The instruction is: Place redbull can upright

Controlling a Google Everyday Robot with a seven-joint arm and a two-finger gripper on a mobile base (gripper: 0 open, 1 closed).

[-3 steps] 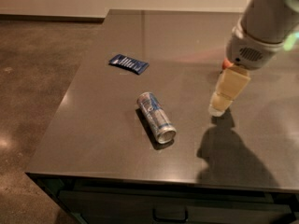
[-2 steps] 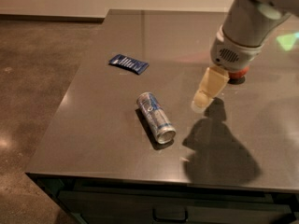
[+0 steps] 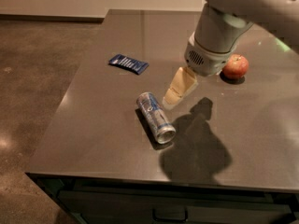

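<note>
Side-lying can (image 3: 156, 117) on counter (image 3: 93, 125); gripper (image 3: 170, 101) poised just beside its far end, open or closed impossible to tell; apple (image 3: 236, 66) and packet (image 3: 128, 63) farther back

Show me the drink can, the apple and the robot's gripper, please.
redbull can (image 3: 155, 117), camera view: middle of its side, as it lies flat.
apple (image 3: 235, 66), camera view: centre of its red skin.
gripper (image 3: 172, 99), camera view: its pale tip, close beside the can.
</note>
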